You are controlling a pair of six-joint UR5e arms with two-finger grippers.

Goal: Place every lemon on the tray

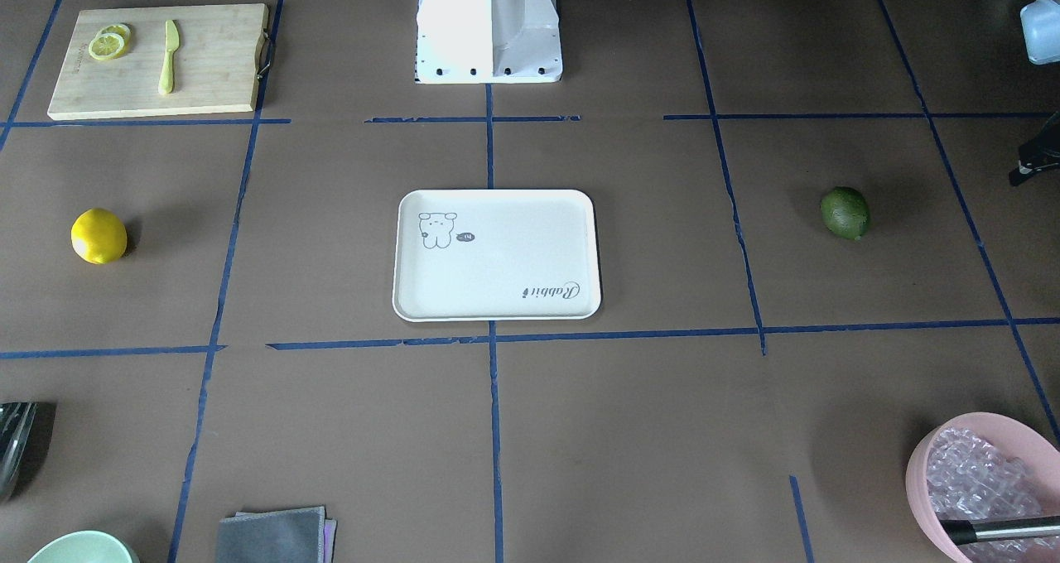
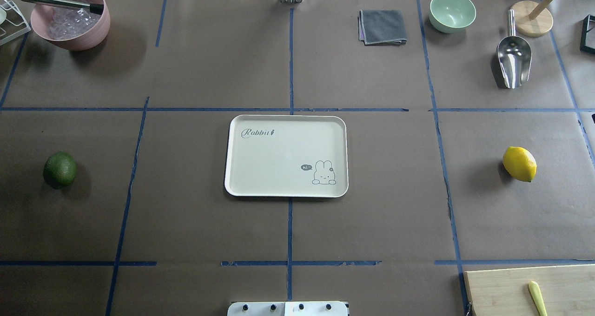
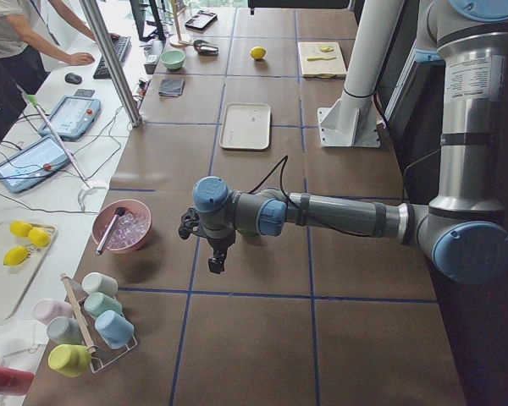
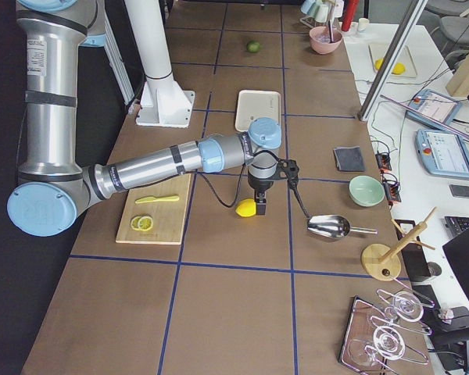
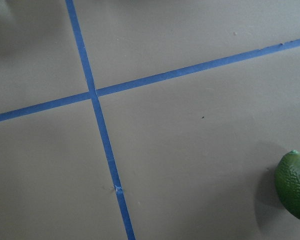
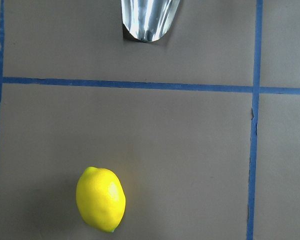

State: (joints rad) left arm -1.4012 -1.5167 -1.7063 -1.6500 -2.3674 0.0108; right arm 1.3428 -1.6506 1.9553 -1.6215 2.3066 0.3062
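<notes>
The yellow lemon (image 1: 99, 236) lies on the brown table on my right side, also in the overhead view (image 2: 519, 164) and the right wrist view (image 6: 100, 199). The dark green lemon (image 1: 845, 213) lies on my left side, also overhead (image 2: 59, 169) and at the edge of the left wrist view (image 5: 295, 185). The cream tray (image 2: 279, 153) sits bare at the table's middle. My right gripper (image 4: 262, 205) hangs well above the table near the yellow lemon. My left gripper (image 3: 216, 258) hangs near the green lemon. I cannot tell whether either is open or shut.
A bamboo cutting board (image 1: 157, 62) holds lemon slices (image 1: 109, 43) and a yellow knife (image 1: 169, 56). A pink bowl (image 2: 69, 18), grey cloth (image 2: 382, 26), green bowl (image 2: 452, 11) and metal scoop (image 2: 512, 60) line the far edge.
</notes>
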